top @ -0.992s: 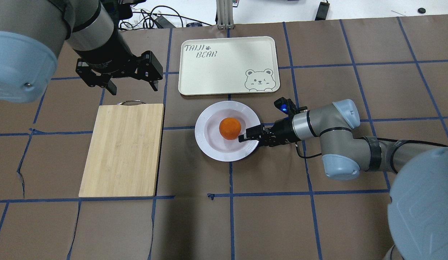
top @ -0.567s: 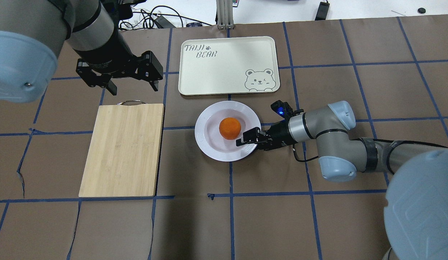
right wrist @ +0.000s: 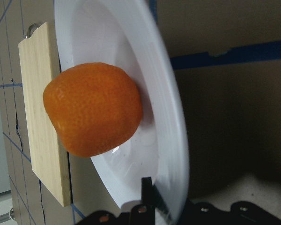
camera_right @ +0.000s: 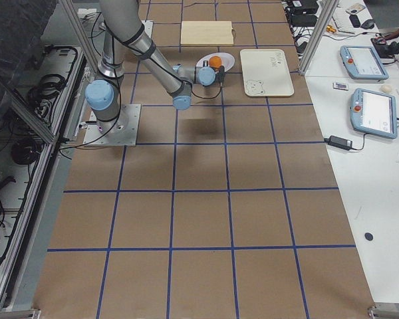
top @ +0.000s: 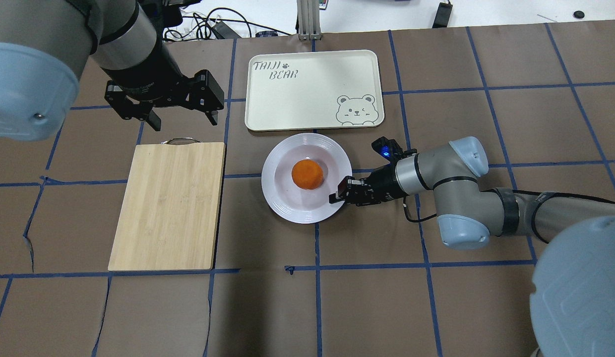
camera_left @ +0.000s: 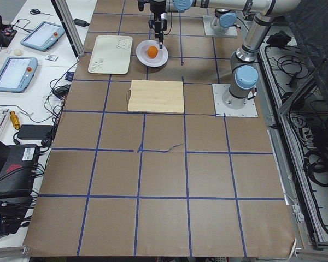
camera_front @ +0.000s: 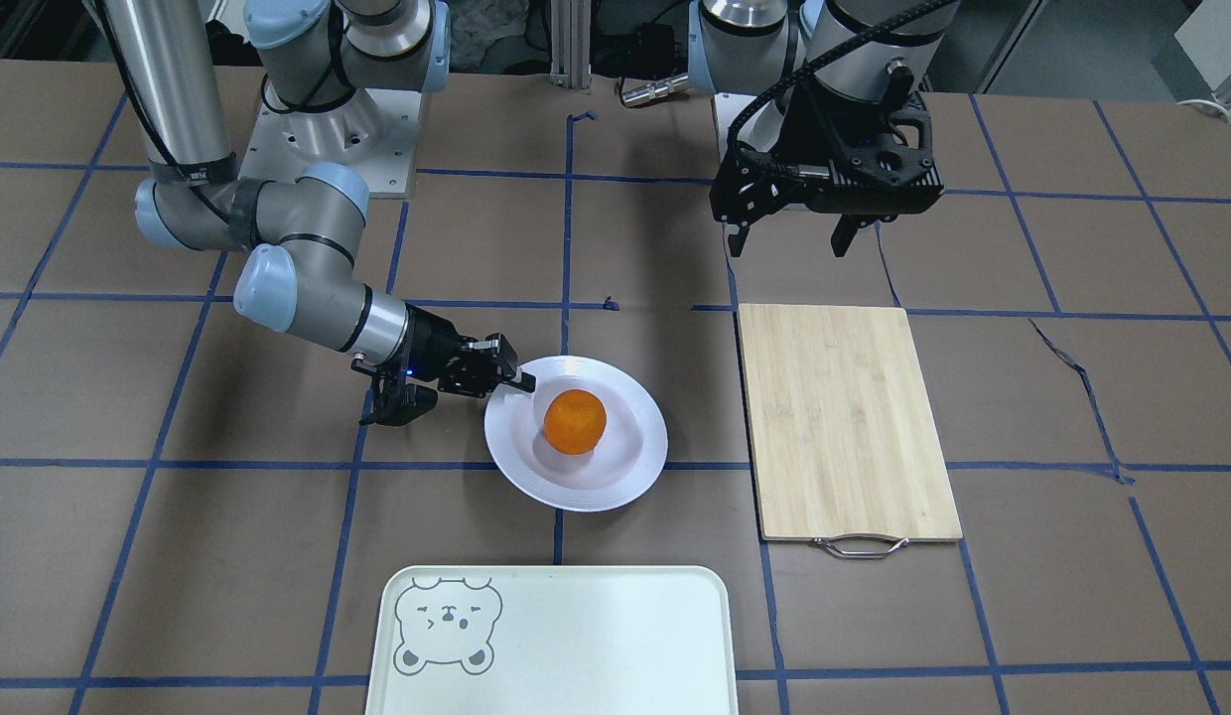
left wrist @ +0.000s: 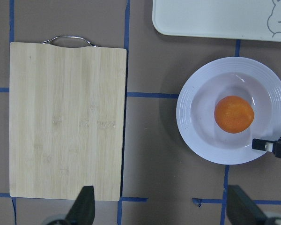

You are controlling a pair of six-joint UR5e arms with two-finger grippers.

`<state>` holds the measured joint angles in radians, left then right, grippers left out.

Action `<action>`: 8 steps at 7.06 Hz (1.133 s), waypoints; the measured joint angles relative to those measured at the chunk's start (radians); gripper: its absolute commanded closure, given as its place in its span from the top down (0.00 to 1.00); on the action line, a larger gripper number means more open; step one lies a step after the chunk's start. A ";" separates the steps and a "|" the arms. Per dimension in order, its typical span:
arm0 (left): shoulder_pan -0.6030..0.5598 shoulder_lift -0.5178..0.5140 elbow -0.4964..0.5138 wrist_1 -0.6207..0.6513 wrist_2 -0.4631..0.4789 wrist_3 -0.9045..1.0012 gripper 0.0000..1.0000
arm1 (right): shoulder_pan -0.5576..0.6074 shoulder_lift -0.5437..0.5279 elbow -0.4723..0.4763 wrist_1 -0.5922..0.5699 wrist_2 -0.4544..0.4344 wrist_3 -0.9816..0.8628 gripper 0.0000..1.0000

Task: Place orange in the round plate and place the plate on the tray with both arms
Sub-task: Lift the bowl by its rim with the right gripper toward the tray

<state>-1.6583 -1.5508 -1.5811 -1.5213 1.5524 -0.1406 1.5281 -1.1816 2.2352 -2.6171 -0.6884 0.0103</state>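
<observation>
The orange [top: 307, 174] lies in the sunken centre of the round plate [top: 282, 196]; it also shows as the orange [camera_front: 575, 421] and the orange [right wrist: 93, 110]. My right gripper [top: 337, 195] is shut on the plate's rim on its right side, one finger [right wrist: 147, 194] over the rim. The plate [camera_front: 615, 475] sits a short way from the tray [top: 312, 106], and its far rim almost reaches the tray's near edge. My left gripper [top: 183, 120] hangs open and holds nothing, high above the table near the cutting board's end away from its handle. Its fingers [left wrist: 84, 211] frame the left wrist view.
A bamboo cutting board [top: 168, 206] with a metal handle lies left of the plate. Cables and an aluminium post [top: 307, 20] are beyond the table's far edge. The tray [camera_front: 551, 641] has nothing on it.
My right gripper first slid left along the plate's rim. Then the plate, held by it, moved left and toward the tray with the orange, and now looks slightly larger. The left arm stayed still.
</observation>
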 measured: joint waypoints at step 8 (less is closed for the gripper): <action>0.001 -0.006 0.001 0.004 -0.003 -0.002 1.00 | -0.017 -0.113 -0.025 0.055 0.090 0.396 0.00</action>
<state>-1.6570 -1.5570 -1.5800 -1.5171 1.5493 -0.1427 1.5106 -1.2949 2.2107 -2.5625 -0.5980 0.4060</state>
